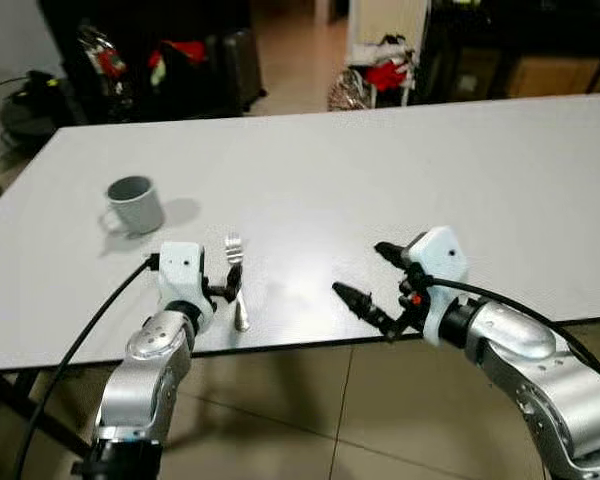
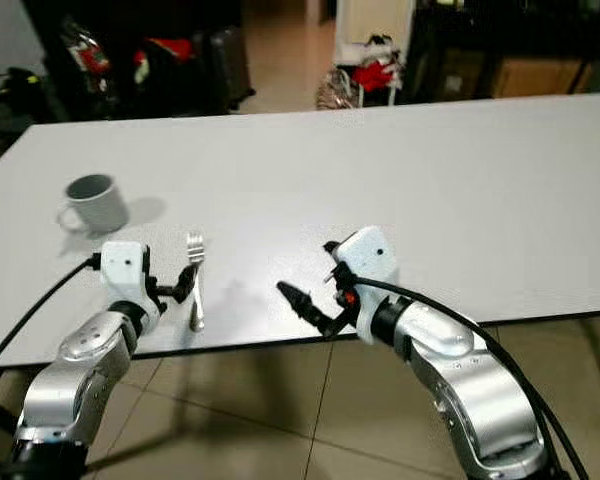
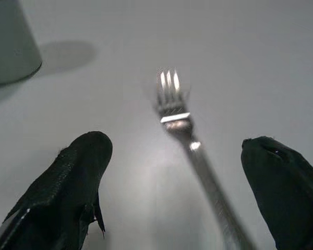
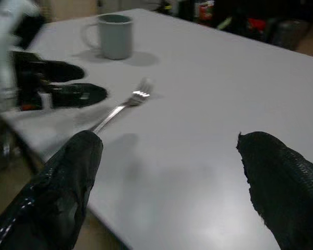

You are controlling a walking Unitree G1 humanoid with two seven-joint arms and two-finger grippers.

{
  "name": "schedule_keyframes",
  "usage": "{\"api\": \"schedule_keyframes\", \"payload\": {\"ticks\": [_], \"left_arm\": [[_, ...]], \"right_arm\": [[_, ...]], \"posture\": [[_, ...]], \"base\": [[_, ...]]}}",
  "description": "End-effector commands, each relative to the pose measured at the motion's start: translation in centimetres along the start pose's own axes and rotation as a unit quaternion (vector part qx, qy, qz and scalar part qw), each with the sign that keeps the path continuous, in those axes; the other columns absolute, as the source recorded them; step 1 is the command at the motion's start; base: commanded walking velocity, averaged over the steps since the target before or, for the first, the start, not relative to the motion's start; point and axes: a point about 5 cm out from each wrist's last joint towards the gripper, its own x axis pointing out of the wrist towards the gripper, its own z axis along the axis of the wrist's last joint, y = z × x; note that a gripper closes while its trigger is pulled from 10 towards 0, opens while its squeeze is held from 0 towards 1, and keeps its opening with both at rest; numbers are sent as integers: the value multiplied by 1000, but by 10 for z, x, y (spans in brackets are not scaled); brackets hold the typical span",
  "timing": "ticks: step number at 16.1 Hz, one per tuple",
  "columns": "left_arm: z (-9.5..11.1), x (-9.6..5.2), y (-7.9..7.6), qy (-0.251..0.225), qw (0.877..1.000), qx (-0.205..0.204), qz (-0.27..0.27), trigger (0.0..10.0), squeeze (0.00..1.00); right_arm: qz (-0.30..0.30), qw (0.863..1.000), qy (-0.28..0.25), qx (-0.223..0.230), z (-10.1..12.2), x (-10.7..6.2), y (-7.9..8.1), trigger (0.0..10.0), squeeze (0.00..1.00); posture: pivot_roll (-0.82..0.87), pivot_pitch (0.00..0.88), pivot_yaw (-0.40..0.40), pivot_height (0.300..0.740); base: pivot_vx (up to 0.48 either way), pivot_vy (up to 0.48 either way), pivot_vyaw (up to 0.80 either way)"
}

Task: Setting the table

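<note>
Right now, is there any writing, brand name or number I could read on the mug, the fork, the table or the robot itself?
None can be read.
Mug: plain grey, no print showing.
Fork: bare metal, no stamp visible; partly blurred.
Table: plain white top.
Left end effector and right end effector: white housings with no legible label.
Clutter beyond the table: too small and blurred to read.

Smooth matt white table (image 1: 400, 180), bright metal fork (image 1: 236, 283).

The fork looks like polished steel, its tines glinting, though the wrist view blurs it. The grey mug (image 1: 135, 204) to the far left seems matt ceramic. Left gripper (image 3: 177, 182) and right gripper (image 4: 167, 182) fingers look like textured black rubber; arm shells are glossy silver and white plastic.
</note>
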Motion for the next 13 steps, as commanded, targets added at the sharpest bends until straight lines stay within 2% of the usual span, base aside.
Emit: {"api": "schedule_keyframes", "payload": {"ticks": [1,4,7,10,11,12,13], "left_arm": [[6,8,5,4,1000,15,4,10000,0],[5,21,-2,21,999,16,-40,10000,0],[8,28,-11,22,998,-14,-55,10000,0],[-4,32,-14,53,997,-9,-54,10000,0],[-7,33,-13,62,997,-11,-50,9294,0],[-11,35,-11,78,996,-9,-33,627,0],[-14,37,-8,86,996,-6,-17,0,0]], "right_arm": [[30,1000,1,-6,5,1,2,10000,0],[67,997,22,-14,-2,-1,2,10000,0],[71,997,27,-7,-5,-1,0,10000,0],[75,997,31,-6,-7,-1,3,10000,0],[76,997,32,-6,-7,-2,4,10000,0],[79,996,36,-7,-9,-3,5,10000,0],[81,996,40,-8,-11,-4,5,10000,0]], "posture": [[-120,0,67,740],[-110,0,71,740],[-106,0,84,740],[-112,0,103,740],[-114,0,107,740],[-118,0,113,740],[-119,0,113,740]], "base": [[0,0,0],[0,0,0],[0,0,0],[0,0,0],[0,0,0],[0,0,0],[0,0,0]]}}
